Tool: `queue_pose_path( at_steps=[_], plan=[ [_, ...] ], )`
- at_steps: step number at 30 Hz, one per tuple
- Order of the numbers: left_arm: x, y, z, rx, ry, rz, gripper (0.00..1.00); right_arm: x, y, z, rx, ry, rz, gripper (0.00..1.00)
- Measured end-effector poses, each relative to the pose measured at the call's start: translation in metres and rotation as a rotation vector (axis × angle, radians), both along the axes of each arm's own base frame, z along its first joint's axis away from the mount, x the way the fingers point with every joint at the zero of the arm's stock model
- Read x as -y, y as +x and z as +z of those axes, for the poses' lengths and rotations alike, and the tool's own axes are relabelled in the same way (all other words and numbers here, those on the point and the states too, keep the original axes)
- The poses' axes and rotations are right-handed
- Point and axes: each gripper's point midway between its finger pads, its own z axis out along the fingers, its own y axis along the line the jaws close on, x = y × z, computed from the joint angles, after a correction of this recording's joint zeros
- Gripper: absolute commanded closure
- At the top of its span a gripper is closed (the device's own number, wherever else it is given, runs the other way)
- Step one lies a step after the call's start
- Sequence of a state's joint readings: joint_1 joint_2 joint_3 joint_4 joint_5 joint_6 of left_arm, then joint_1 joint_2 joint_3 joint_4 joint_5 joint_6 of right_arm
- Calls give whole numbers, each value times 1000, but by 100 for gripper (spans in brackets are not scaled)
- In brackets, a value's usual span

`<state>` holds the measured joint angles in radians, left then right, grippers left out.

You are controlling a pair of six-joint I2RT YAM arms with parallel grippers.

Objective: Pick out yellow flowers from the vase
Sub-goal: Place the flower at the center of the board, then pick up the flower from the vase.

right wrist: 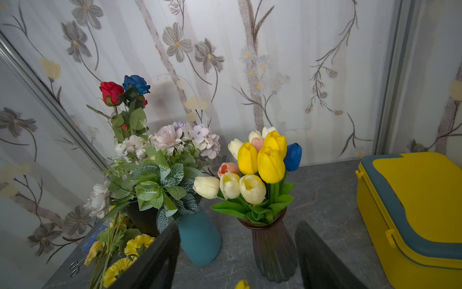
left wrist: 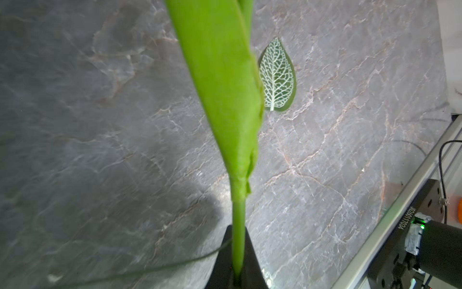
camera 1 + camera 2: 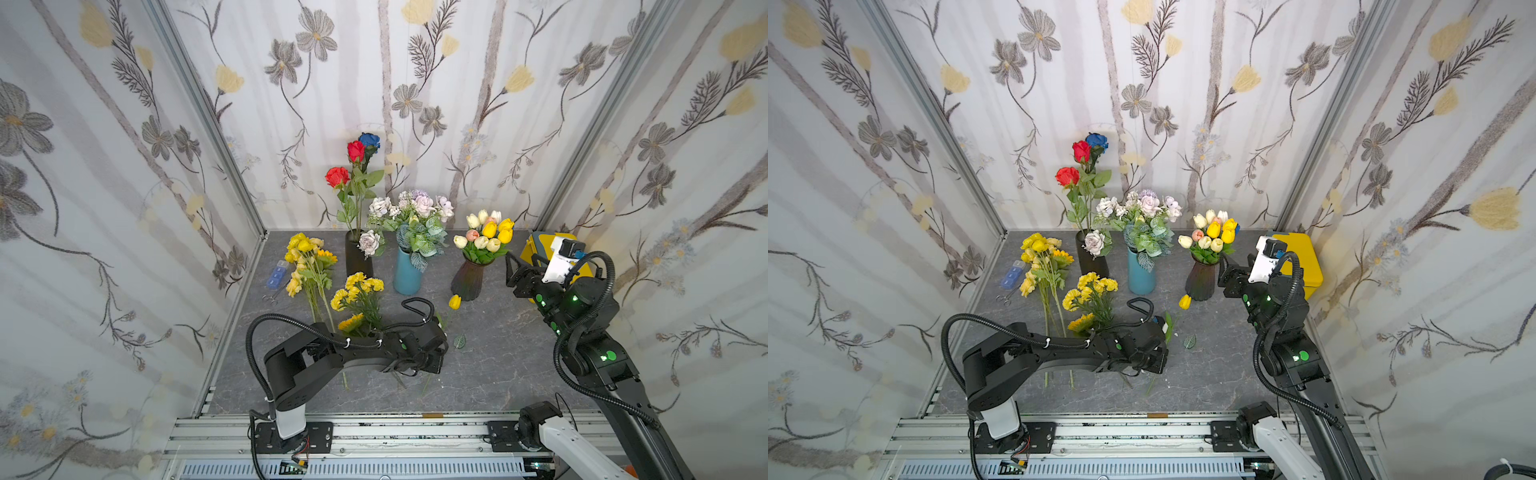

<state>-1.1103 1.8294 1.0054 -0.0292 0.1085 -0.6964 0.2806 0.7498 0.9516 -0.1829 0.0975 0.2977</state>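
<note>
My left gripper (image 2: 237, 271) is shut on the green stem (image 2: 238, 220) of a yellow tulip, low over the table. In both top views its bloom (image 3: 455, 302) (image 3: 1185, 302) points toward the ribbed dark vase (image 3: 469, 280), with the left gripper (image 3: 437, 353) further down the stem. That vase (image 1: 272, 250) holds yellow tulips (image 1: 270, 162) (image 3: 496, 230) among cream, pink and blue ones. Other yellow flowers (image 3: 305, 257) (image 3: 359, 291) lie on the table at the left. My right gripper (image 1: 237, 262) (image 3: 517, 270) hovers open and empty just right of the ribbed vase.
A black vase (image 3: 358, 259) with red and blue roses and a teal vase (image 3: 407, 274) with pale blooms stand at the back. A yellow box (image 3: 540, 249) sits behind the right arm. A loose veined leaf (image 3: 459, 341), a blue case (image 3: 276, 274) and scissors (image 3: 271, 297) lie on the table.
</note>
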Motion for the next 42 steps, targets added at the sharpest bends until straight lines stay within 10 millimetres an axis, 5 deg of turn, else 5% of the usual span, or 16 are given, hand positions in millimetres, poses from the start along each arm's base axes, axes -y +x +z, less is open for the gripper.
queue_pose_path(
  at_steps=[9, 14, 21, 28, 34, 42],
  plan=[
    [-10, 20, 5, 4, -16, 57, 59, 38, 28, -37, -101, 39, -86, 48],
    [-13, 17, 26, 43, -60, 34, 52, 38, 47, -45, -135, 84, -22, 59],
    [-35, 14, 96, 221, -229, 25, 38, 41, 78, -50, -159, 114, 54, 70],
    [-81, 22, 158, 446, -374, 116, 31, 28, 98, -75, -209, 86, 168, 77],
    [-109, 31, 163, 505, -383, 194, 30, 18, 106, -79, -196, 71, 243, 79],
    [-118, 34, 154, 508, -361, 218, 30, 6, 107, -80, -188, 66, 302, 81]
  ],
)
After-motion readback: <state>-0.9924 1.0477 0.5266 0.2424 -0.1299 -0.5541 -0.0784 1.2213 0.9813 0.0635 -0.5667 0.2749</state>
